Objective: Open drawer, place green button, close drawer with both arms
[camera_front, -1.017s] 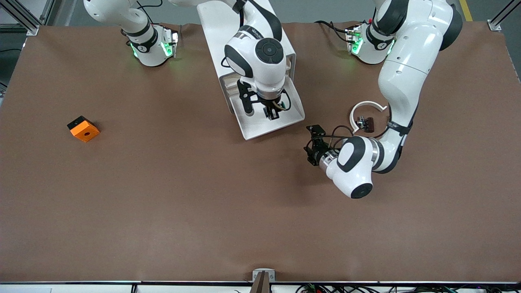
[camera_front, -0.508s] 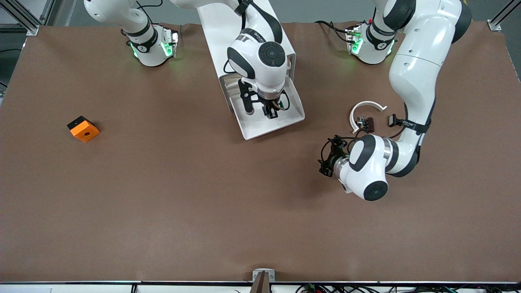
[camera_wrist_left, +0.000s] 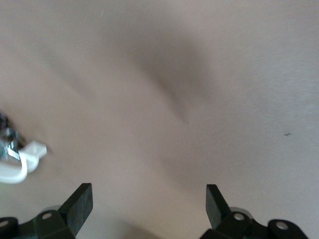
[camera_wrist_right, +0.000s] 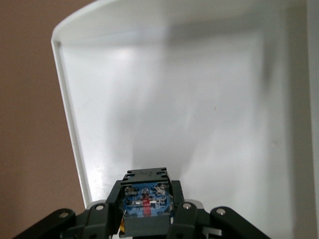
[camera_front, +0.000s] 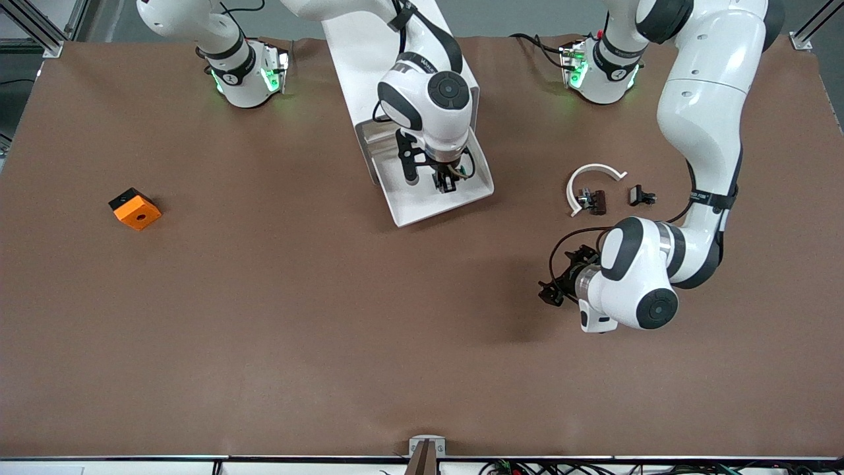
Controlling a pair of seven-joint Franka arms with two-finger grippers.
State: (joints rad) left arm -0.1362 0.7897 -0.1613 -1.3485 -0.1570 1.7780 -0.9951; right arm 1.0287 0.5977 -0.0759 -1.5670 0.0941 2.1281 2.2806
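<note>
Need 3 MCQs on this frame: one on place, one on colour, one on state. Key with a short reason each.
1. What is the right gripper over?
A. the orange cube
B. the open drawer
C. the white arc

2. What colour is the cube toward the right arm's end of the table?
A. orange
B. green
C. white

3. How is the left gripper?
A. shut on a clip
B. shut, holding nothing
C. open, holding nothing

Key:
1. B: the front view shows it above the pulled-out drawer, and the right wrist view shows the white tray below it.
2. A: its top is orange with a black hole.
3. C: the left wrist view shows its fingers wide apart over bare table, with nothing between them.

The right gripper is shut on the button.
</note>
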